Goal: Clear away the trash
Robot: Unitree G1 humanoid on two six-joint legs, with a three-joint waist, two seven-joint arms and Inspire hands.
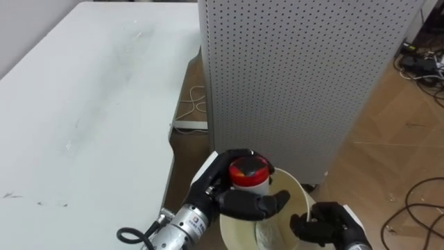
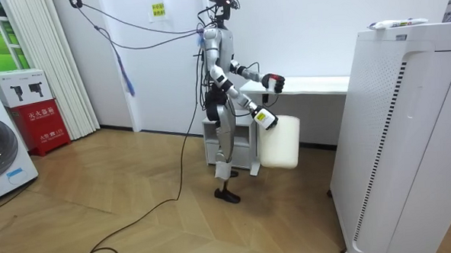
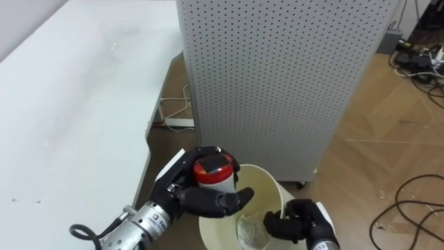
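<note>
One jar (image 1: 248,173) sits in left hand (image 1: 244,203) above bin (image 1: 300,193).

Red-lidded white jar (image 1: 248,173) upright in left hand (image 1: 251,203), above white bin (image 1: 288,182).

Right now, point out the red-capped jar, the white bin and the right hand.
red-capped jar (image 1: 248,170), left eye view, on the red cap.
white bin (image 1: 291,185), left eye view, on its inner wall near the far rim.
right hand (image 1: 326,223), left eye view, on the curled fingers at the bin's rim.
</note>
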